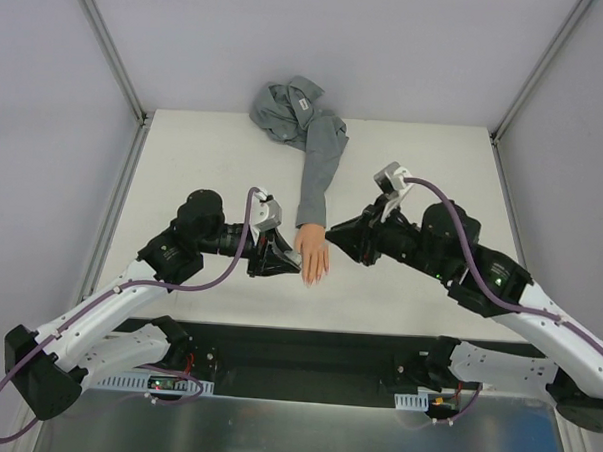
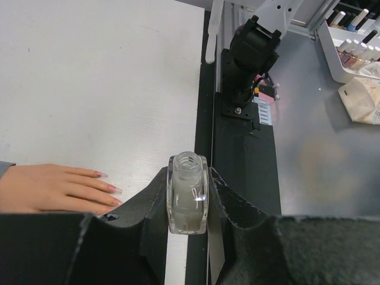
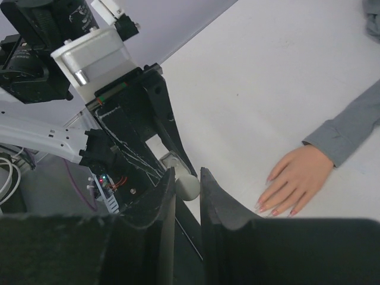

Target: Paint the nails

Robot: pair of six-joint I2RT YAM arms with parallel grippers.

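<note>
The peach mannequin hand [image 1: 312, 255] lies palm down mid-table, its grey sleeve [image 1: 322, 172] running back. Its nails [image 2: 114, 189] look pink and glossy; they also show in the right wrist view [image 3: 262, 206]. My left gripper [image 1: 288, 264] is just left of the fingers, shut on a small clear bottle [image 2: 188, 196] with an open neck, held between the jaws [image 2: 188, 178]. My right gripper [image 1: 332, 231] is just right of the hand's back, shut [image 3: 187, 180] on a white rounded cap [image 3: 189, 186]. Any brush under the cap is hidden.
The crumpled grey shirt [image 1: 287, 105] lies at the table's back edge. The black base strip [image 1: 306, 351] runs along the near edge. Off the table, a white tray of polish bottles [image 2: 356, 44] and a crumpled cloth [image 2: 362, 98] sit beyond the right arm's base [image 2: 249, 56].
</note>
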